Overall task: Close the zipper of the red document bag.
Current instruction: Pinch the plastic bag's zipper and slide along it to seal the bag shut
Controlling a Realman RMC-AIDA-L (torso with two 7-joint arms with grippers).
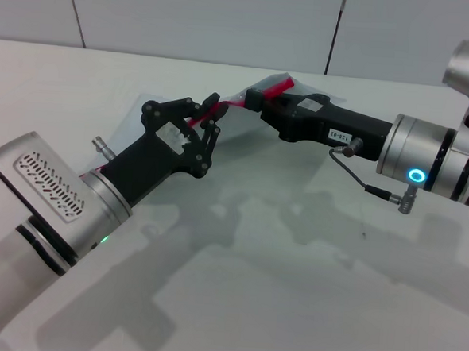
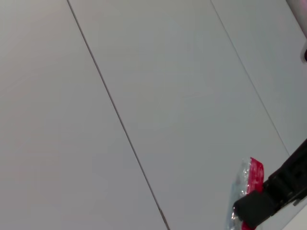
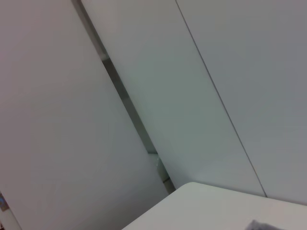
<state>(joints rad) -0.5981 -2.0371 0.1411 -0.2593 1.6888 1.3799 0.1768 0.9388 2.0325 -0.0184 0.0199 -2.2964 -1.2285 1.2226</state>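
Much open white table (image 1: 293, 251) is left nearside; the far edge lies close behind the red document bag (image 1: 234, 116), judged light, limp, slippery, lifted between both arms. Right gripper (image 1: 259, 101) is seen clenched on its end, left gripper (image 1: 209, 114) on the zipper (image 1: 231, 104); the slider cannot be made out.

Even, bright light is cast from above. Soft grey shadows are thrown onto the white table (image 1: 293, 251). No glare is seen.
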